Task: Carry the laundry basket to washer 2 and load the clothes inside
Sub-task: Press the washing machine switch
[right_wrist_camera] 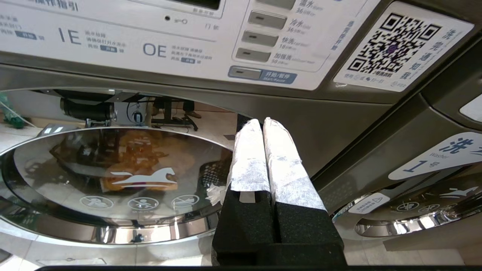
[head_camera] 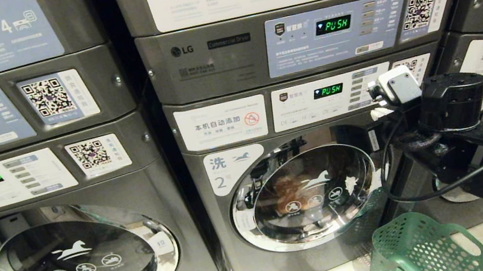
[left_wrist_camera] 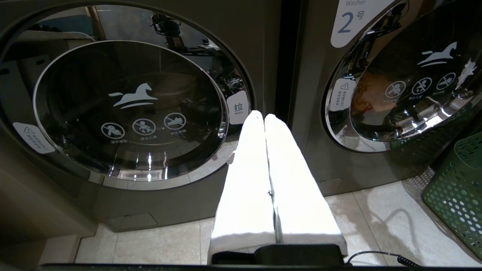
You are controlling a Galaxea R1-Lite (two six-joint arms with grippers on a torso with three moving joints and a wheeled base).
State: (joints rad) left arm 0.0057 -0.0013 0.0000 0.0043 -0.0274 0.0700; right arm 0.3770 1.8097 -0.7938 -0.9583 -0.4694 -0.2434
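While washer 2 [head_camera: 304, 194] stands closed with soft clothes [right_wrist_camera: 128, 162] inside, the empty right gripper [right_wrist_camera: 262, 122], fingers pressed together, hovers by its stiff door rim; left gripper [left_wrist_camera: 263, 116] likewise closed, empty.

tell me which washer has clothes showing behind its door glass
Washer 2, the middle machine with the blue numeral 2 label: orange-brown fabric shows through its closed door. The washer on its left shows only dark glass.

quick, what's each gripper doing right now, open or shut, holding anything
Left gripper: shut, empty, low between the two washer doors.
Right gripper: shut, empty, raised by washer 2, just under its control panel.
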